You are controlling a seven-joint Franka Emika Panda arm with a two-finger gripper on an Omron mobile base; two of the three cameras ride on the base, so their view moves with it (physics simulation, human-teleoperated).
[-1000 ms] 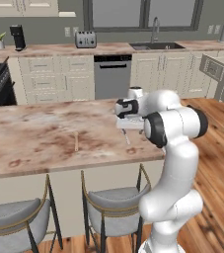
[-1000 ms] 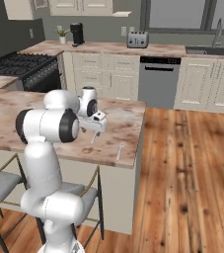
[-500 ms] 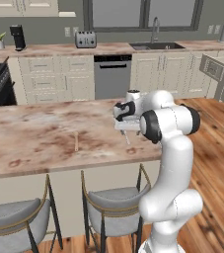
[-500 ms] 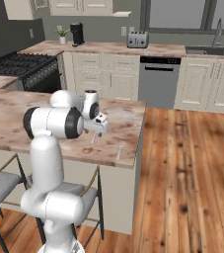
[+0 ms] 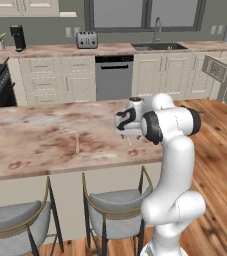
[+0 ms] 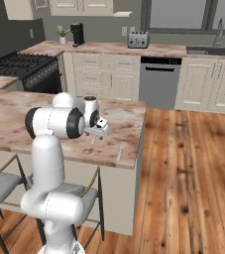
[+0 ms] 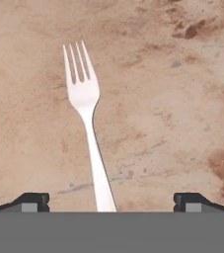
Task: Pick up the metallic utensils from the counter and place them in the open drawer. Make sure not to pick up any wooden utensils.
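fingers (image 7: pixel 34 200) spread wide above fork (image 7: pixel 86 118)

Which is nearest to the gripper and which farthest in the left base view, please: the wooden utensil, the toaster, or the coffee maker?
From the gripper, which hangs over the island counter:
1. Wooden utensil, on the island to its left.
2. Toaster, on the back counter.
3. Coffee maker, far left on the back counter.

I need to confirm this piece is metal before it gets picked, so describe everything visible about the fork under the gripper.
The fork looks all silver-white and metallic, with four tines, a narrow neck and a slim straight handle. It lies flat on the marbled beige counter, near the island's edge. In the hand view its handle runs down between the open gripper's fingertips, which stand well clear on either side. Nothing touches it except the counter.
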